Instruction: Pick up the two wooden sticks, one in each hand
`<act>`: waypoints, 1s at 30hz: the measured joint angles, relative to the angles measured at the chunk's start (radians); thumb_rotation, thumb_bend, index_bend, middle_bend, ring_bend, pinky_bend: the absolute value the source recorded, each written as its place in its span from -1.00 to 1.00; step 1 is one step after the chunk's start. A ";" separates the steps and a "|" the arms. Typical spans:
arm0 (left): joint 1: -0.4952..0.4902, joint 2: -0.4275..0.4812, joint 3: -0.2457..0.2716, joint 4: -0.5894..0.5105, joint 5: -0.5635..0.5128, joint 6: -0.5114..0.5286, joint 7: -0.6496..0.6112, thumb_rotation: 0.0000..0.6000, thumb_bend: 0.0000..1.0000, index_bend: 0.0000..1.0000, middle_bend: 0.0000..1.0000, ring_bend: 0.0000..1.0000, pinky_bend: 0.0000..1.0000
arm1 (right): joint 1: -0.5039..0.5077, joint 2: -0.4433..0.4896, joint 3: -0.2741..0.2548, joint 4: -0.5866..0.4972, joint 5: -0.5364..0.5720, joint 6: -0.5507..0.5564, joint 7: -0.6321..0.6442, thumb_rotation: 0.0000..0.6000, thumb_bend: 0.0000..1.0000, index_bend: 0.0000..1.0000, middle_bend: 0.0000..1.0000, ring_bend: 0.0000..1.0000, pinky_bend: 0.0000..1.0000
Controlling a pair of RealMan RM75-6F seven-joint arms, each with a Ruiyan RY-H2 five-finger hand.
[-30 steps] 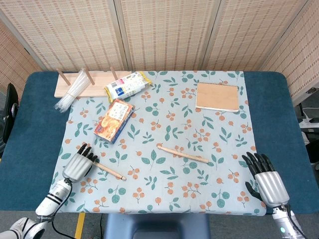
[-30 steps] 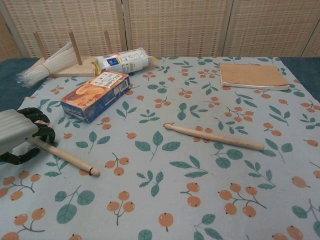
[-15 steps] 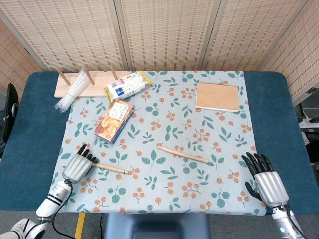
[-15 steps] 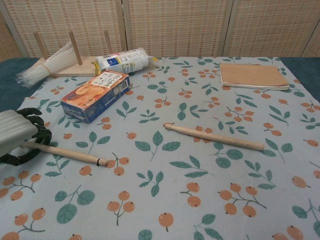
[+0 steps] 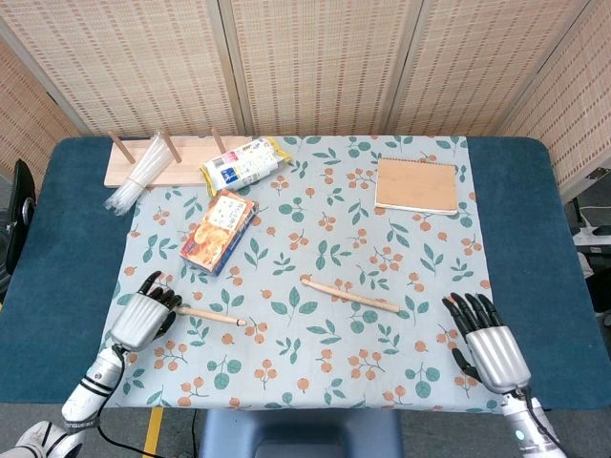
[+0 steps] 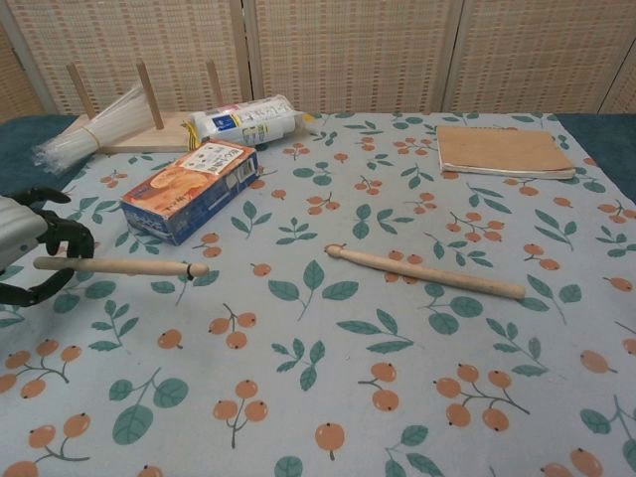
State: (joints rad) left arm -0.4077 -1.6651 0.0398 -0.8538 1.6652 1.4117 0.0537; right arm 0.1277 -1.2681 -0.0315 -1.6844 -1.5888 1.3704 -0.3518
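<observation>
My left hand (image 5: 141, 319) (image 6: 22, 253) grips one wooden stick (image 5: 212, 317) (image 6: 124, 266) by its left end; the stick is lifted off the cloth and points right, nearly level. The second wooden stick (image 5: 350, 295) (image 6: 427, 272) lies flat on the leaf-patterned cloth near the table's middle, slanting down to the right. My right hand (image 5: 485, 343) hovers near the front right corner, fingers spread and holding nothing, well to the right of that stick. The chest view does not show the right hand.
An orange snack box (image 5: 220, 230) (image 6: 190, 189) lies behind the held stick. Further back are a white packet (image 5: 243, 163) (image 6: 246, 120), a wooden peg rack (image 5: 143, 160) with clear straws (image 6: 89, 122), and a brown notebook (image 5: 416, 185) (image 6: 504, 150) at the back right.
My left hand has raised its stick off the cloth and swung the free end up until nearly level. The right hand has shifted a little left.
</observation>
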 measured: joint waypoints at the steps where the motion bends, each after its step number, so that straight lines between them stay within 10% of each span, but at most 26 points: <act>1: 0.008 0.001 -0.007 0.004 -0.007 0.015 -0.010 1.00 0.02 0.82 0.78 -0.04 -0.65 | 0.008 -0.017 0.010 0.000 0.003 -0.006 -0.031 1.00 -0.39 -0.85 -0.69 -1.00 -1.00; 17: 0.062 0.027 -0.062 0.013 -0.082 0.055 -0.042 1.00 0.02 0.82 0.79 -0.04 -0.68 | 0.255 -0.407 0.201 0.110 0.296 -0.234 -0.531 1.00 -0.39 -0.57 -0.44 -1.00 -1.00; 30: 0.060 0.040 -0.060 0.005 -0.081 0.040 -0.065 1.00 0.02 0.82 0.78 -0.04 -0.68 | 0.363 -0.528 0.217 0.240 0.428 -0.258 -0.653 1.00 -0.39 -0.24 -0.22 -0.84 -1.00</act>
State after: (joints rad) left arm -0.3476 -1.6252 -0.0198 -0.8488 1.5837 1.4519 -0.0116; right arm 0.4905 -1.7957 0.1851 -1.4448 -1.1605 1.1128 -1.0047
